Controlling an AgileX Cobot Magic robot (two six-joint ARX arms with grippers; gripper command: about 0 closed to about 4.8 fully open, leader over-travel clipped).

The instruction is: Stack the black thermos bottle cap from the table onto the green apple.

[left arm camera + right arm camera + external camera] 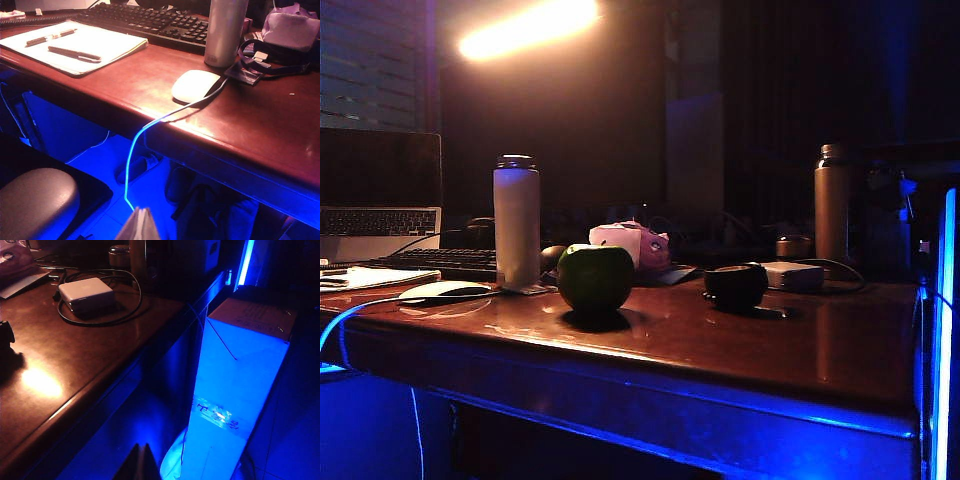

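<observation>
We saw the small squat black thermos bottle cap [735, 285] sitting on the glossy reddish-brown wooden table [740, 350], right of centre in the exterior view, well apart from the round dark-green apple [595, 279] resting nearer the middle. Neither arm appeared in that view. Both grippers hung off the table's front edge, above the tabletop and well away from cap and apple. The left gripper [138, 225] showed only its fingertips, pressed together with nothing between them, facing the table corner that held a white computer mouse [195, 86] and a tall pale metal bottle [225, 32]. The right gripper [140, 462] was likewise closed and empty, its 2 dark tips meeting; from there only a sliver of the cap showed at the picture's edge, with a flat pale rectangular box [86, 293] and its looped cable farther back on the table.
</observation>
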